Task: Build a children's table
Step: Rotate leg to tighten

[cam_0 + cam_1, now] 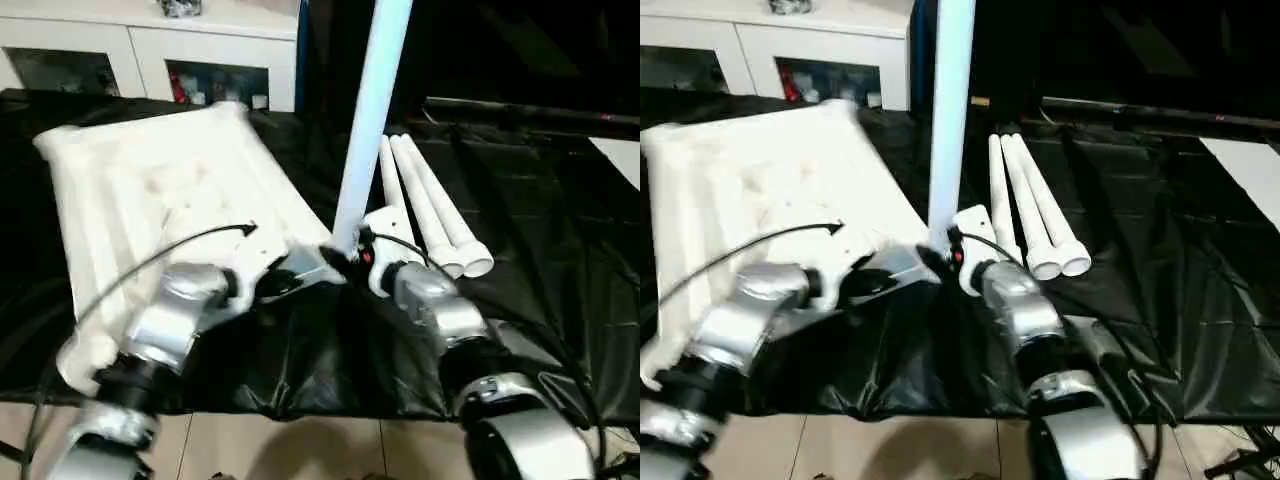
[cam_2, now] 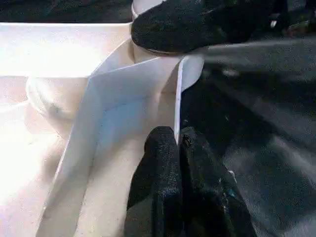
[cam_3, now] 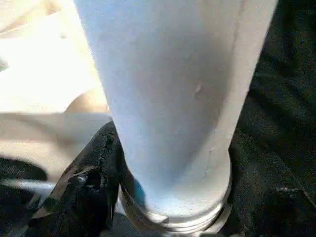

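The white ribbed plastic tabletop lies underside-up on the black-covered counter. Left hand pinches its thin rim; right hand clamps the upright white tubular leg low, at the corner socket. Looks light, stiff, slick, so grip low.

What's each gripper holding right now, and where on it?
Left gripper pinches the tabletop's thin rim wall near a corner socket. Right gripper holds the upright leg near its bottom end.

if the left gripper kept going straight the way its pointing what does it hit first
Probably the upright leg at the tabletop corner socket: the left gripper, pinching the rim, points at it. The right gripper's finger sits there too; depth is unclear.
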Tool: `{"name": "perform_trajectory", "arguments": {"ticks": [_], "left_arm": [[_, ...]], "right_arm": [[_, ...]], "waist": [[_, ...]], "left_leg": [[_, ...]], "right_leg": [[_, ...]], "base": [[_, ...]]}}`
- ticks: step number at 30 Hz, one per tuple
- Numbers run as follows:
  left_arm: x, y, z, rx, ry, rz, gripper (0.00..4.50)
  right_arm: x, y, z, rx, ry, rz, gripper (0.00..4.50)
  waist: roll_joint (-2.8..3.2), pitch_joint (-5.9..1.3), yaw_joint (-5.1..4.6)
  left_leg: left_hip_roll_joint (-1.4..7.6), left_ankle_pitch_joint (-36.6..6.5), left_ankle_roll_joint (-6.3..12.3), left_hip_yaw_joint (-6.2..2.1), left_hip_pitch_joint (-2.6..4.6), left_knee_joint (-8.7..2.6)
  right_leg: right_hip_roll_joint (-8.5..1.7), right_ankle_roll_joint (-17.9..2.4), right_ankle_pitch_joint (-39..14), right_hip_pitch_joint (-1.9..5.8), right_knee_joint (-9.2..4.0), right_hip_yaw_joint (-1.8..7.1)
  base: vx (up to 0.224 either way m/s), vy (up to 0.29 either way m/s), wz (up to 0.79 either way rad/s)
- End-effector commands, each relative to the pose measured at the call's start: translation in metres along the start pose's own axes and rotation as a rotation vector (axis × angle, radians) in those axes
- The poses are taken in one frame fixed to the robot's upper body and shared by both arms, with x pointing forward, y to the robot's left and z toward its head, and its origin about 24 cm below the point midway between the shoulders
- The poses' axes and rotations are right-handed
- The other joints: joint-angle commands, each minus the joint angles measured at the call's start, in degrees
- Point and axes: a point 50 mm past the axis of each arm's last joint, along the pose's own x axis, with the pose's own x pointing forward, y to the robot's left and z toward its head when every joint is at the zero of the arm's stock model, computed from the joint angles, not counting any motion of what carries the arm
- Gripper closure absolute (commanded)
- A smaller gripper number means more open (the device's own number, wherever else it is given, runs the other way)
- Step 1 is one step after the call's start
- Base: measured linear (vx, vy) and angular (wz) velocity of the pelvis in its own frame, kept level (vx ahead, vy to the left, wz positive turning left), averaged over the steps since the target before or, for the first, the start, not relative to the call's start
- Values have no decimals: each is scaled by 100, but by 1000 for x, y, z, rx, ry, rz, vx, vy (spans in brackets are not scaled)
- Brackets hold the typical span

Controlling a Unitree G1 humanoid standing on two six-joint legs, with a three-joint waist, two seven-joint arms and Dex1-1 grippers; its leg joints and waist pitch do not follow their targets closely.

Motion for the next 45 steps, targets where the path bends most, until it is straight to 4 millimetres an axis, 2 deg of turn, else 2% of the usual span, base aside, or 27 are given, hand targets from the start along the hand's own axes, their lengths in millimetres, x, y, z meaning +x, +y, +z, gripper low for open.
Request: {"name": "perform_trajectory", "arguments": {"ticks": [1,6,9,13,14,15,17,18,19,23,26,29,30,31,34,38,40,41,43,45], "left_arm": [[15,-15,24,46,-80,-25,450],[9,-7,21,77,-62,-40,450],[3,-4,18,111,-50,-84,450],[-9,3,13,182,-17,-148,450],[-10,3,13,191,-15,-153,450],[-14,6,12,210,-6,-177,450],[-18,8,12,226,-1,-206,450],[-20,9,12,229,0,-226,450],[-21,10,11,231,3,-248,450],[-27,8,8,253,15,-329,450],[-29,8,8,261,24,-359,450],[-29,9,7,264,28,-364,450],[-29,9,7,266,34,-370,450],[-29,10,6,270,39,-378,450],[-30,10,5,273,44,-390,450],[-31,13,3,264,54,-385,450],[-30,14,2,244,54,-371,450],[-29,15,2,225,49,-346,450],[-26,16,3,190,38,-296,450],[-20,18,4,141,26,-204,450]], "right_arm": [[14,45,-11,9,50,172,112],[11,36,-4,-42,22,206,73],[7,28,1,-75,11,261,73],[-4,17,6,-141,19,391,73],[-5,16,7,-146,21,402,73],[-9,13,7,-164,34,455,73],[-15,12,6,-178,51,533,73],[-19,12,6,-185,62,574,73],[-23,12,5,-190,76,628,73],[-33,12,2,-218,109,748,73],[-36,14,-2,-243,145,803,73],[-37,14,-4,-253,160,814,73],[-37,14,-5,-257,165,817,98],[-37,15,-5,-259,171,825,98],[-37,17,-5,-259,176,839,121],[-38,19,-6,-252,179,855,147],[-37,21,-7,-238,174,849,154],[-35,22,-8,-223,165,829,170],[-31,24,-9,-194,144,772,175],[-24,25,-11,-164,111,653,181]], "waist": [[58,-348,23],[85,-342,13],[92,-348,6],[90,-357,4],[96,-353,8],[72,-350,10],[86,-344,17],[92,-344,33],[54,-342,35],[73,-345,153],[72,-338,183],[62,-336,219],[58,-330,225],[59,-331,228],[50,-345,245],[66,-350,271],[65,-345,280],[78,-340,282],[65,-326,273],[58,-301,253]], "left_leg": [[149,-1278,78,-57,17,-343],[155,-1357,80,-63,20,-354],[153,-1376,83,-68,9,-351],[161,-1191,191,-57,-2,-334],[162,-1208,200,-58,3,-337],[164,-1239,210,-57,6,-336],[169,-1265,208,-57,11,-339],[168,-1282,222,-58,18,-336],[177,-1276,239,-51,21,-337],[200,-1149,233,-39,30,-335],[201,-1179,200,-29,38,-337],[203,-1230,140,-37,45,-341],[195,-1255,125,-39,42,-346],[192,-1284,104,-44,46,-349],[193,-1197,100,-43,46,-344],[192,-1123,112,-39,39,-342],[191,-1188,88,-38,43,-344],[194,-1214,79,-39,48,-347],[192,-1308,36,-41,58,-356],[190,-1494,-37,-56,77,-374]], "right_leg": [[-439,-924,-1386,249,-461,315],[-437,-933,-1393,251,-470,307],[-441,-941,-1394,266,-473,309],[-438,-1103,-971,289,-422,315],[-436,-1117,-988,285,-425,311],[-435,-1122,-1052,284,-434,307],[-440,-1124,-1126,283,-435,310],[-437,-1111,-1155,288,-443,310],[-431,-1121,-1132,280,-436,312],[-442,-1141,-1021,281,-404,310],[-446,-1154,-1088,266,-407,307],[-460,-1101,-1262,261,-419,313],[-457,-1065,-1347,258,-433,312],[-457,-1033,-1426,254,-438,311],[-455,-1016,-1325,263,-421,313],[-455,-1047,-1169,270,-402,309],[-456,-1040,-1254,265,-413,306],[-457,-1037,-1293,258,-418,306],[-465,-1004,-1469,252,-441,312],[-476,-931,-1841,228,-480,313]], "base": [[0,0,0],[0,0,0],[0,0,0],[0,0,0],[0,0,0],[0,0,0],[0,0,0],[0,0,0],[0,0,0],[0,0,0],[0,0,0],[0,0,0],[0,0,0],[0,0,0],[0,0,0],[0,0,0],[0,0,0],[0,0,0],[0,0,0],[0,0,0]]}}
